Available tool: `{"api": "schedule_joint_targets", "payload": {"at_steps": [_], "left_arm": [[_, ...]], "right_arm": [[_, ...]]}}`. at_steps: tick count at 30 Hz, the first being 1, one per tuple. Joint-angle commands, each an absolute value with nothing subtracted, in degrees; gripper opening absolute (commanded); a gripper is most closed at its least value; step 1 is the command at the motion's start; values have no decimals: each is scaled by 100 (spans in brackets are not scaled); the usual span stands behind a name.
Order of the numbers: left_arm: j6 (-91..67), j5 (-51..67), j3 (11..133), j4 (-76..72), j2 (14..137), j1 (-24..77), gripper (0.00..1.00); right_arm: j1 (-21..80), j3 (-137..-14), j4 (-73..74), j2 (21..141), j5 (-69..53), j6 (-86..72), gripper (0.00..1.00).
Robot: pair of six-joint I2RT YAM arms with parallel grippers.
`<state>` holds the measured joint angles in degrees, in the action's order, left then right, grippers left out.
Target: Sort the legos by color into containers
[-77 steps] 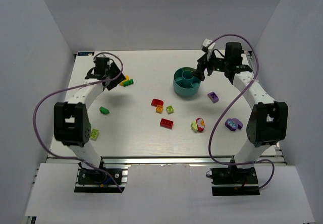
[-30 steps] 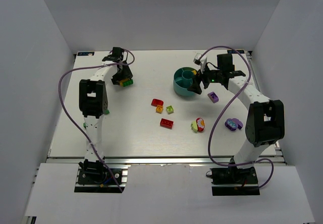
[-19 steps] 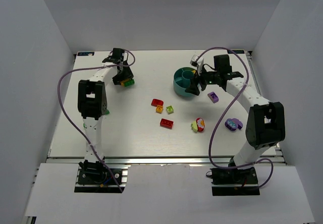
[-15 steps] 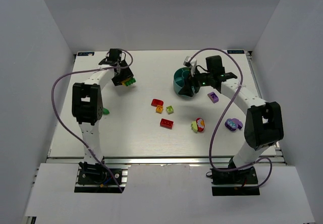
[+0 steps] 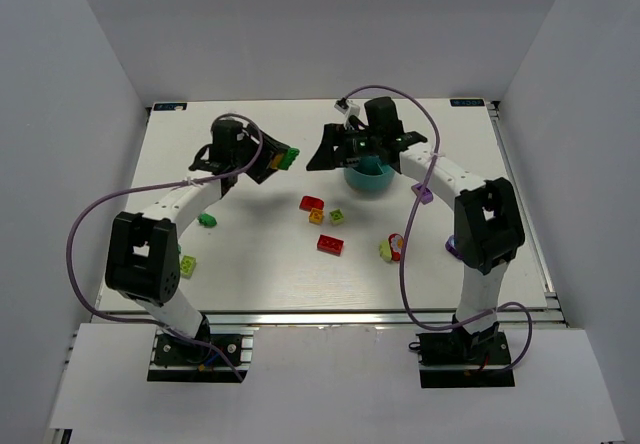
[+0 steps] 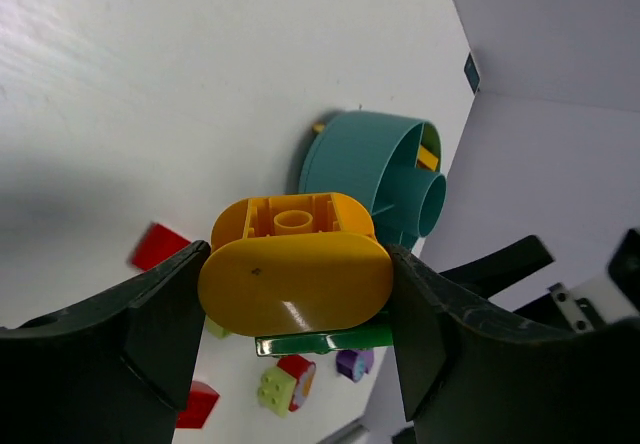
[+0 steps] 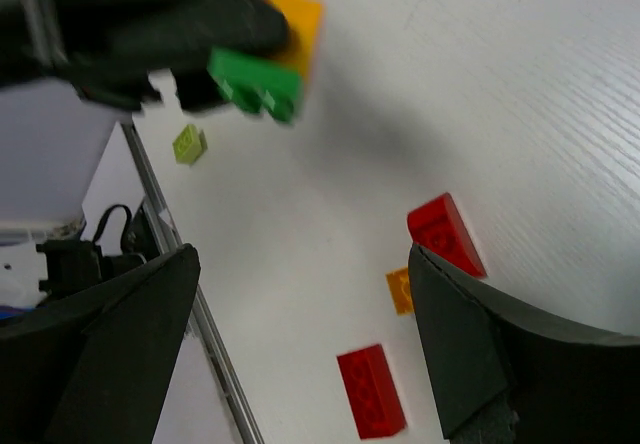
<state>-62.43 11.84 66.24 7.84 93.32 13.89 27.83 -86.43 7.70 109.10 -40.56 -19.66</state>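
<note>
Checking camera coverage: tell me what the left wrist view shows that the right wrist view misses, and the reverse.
Only the left wrist: the round teal plastic divided bowl. Only the right wrist: a lone small lime plastic brick. Both: the rounded orange plastic brick with a green plastic brick against it, clamped in the left gripper.

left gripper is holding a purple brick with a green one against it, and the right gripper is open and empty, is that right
Not purple: the left wrist view shows the left gripper shut on an orange brick, with the green brick against it. The right gripper is open and empty, as you said.
</note>
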Motion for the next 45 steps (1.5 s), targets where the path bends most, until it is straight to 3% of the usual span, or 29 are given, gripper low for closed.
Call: {"api": "schedule_joint_targets", "payload": {"at_steps": [1, 14, 30, 38, 45], "left_arm": [[-7145, 1196, 6416, 369, 9185, 1608, 5], [-7822, 1327, 6082, -167, 9105, 1626, 3], [-8104, 1433, 6082, -483, 9369, 1749, 2], [-8130, 1468, 6108, -518, 9483, 1758, 2], [-8121, 1477, 6126, -545, 9536, 1758, 1]], "right_arm": [[3049, -9132, 353, 10855, -3541, -2847, 89], [3357, -9159, 115, 11066, -2901, -2821, 89], [3410, -9633, -176, 11593, -2558, -2742, 75], [3401, -9738, -255, 11602, -2549, -2848, 73], [3410, -9782, -158, 11593, -2435, -2742, 62]]}}
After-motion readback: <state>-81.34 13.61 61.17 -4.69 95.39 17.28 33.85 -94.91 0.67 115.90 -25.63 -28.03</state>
